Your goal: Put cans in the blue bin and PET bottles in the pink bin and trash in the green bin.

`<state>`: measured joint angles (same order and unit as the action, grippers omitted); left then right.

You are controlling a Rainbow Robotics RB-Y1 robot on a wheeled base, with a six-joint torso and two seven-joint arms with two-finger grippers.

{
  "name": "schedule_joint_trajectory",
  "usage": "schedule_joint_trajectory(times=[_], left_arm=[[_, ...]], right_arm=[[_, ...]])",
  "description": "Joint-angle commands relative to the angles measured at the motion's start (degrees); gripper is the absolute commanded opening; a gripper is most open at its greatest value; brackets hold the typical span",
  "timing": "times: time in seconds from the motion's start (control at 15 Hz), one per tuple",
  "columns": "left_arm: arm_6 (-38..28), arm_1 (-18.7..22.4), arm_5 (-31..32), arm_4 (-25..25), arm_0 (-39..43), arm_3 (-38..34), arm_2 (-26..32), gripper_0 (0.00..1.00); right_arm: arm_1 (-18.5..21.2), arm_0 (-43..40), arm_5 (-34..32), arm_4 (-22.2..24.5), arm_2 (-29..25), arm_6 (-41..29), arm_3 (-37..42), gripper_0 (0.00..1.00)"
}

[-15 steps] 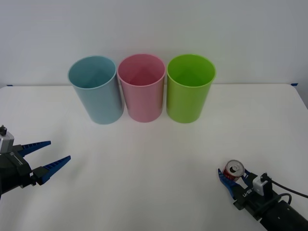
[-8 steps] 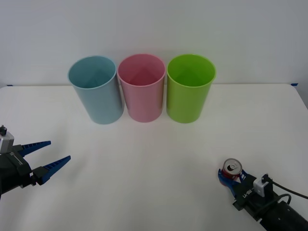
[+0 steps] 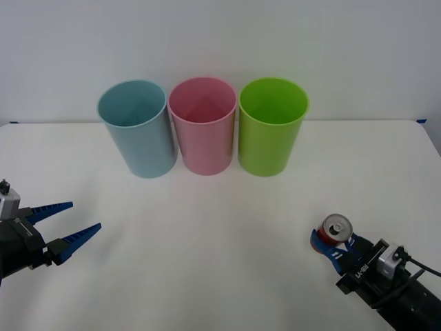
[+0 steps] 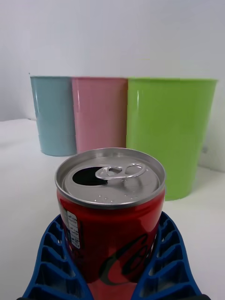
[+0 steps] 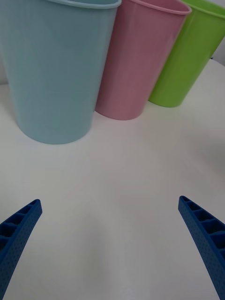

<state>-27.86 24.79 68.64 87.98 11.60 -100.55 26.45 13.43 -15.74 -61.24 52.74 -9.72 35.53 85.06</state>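
Note:
A small red can (image 3: 335, 229) with a silver top is held at the table's front right, with my right gripper (image 3: 331, 243) shut on it. In the right wrist view the can (image 4: 110, 206) stands upright between the blue ribbed fingers (image 4: 51, 262). The blue bin (image 3: 138, 131), pink bin (image 3: 203, 127) and green bin (image 3: 271, 127) stand in a row at the back, far from the can. My left gripper (image 3: 84, 216) hovers open at the front left with nothing between its fingers. PET bottles and trash are out of view.
The white table (image 3: 207, 241) runs wide between the two arms and the bins. The bins touch or nearly touch each other, and a pale wall rises close behind them. The table's right edge lies near the right arm.
My right gripper has risen a little with the can and its arm has shifted slightly right. The left arm and the bins have not moved.

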Motion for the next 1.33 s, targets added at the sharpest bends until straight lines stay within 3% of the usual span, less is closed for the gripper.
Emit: schedule_joint_trajectory(times=[0.07,0.4,0.67,0.93,1.33], left_arm=[[0.00,0.00,0.00,0.00,0.00,0.00,0.00,1.00],[0.00,0.00,0.00,0.00,0.00,0.00,0.00,1.00],[0.00,0.00,0.00,0.00,0.00,0.00,0.00,1.00],[0.00,0.00,0.00,0.00,0.00,0.00,0.00,1.00],[0.00,0.00,0.00,0.00,0.00,0.00,0.00,1.00]], right_arm=[[-0.07,-0.08,0.07,0.17,0.05,-0.99,6.43,0.00],[0.02,-0.17,3.49,0.17,3.57,-6.61,18.21,0.00],[0.02,2.12,12.90,3.78,8.49,-12.41,27.09,0.00],[0.02,8.80,22.83,8.96,14.56,-19.71,29.90,0.00],[0.02,21.46,38.39,17.13,24.66,-29.90,27.53,0.00]])
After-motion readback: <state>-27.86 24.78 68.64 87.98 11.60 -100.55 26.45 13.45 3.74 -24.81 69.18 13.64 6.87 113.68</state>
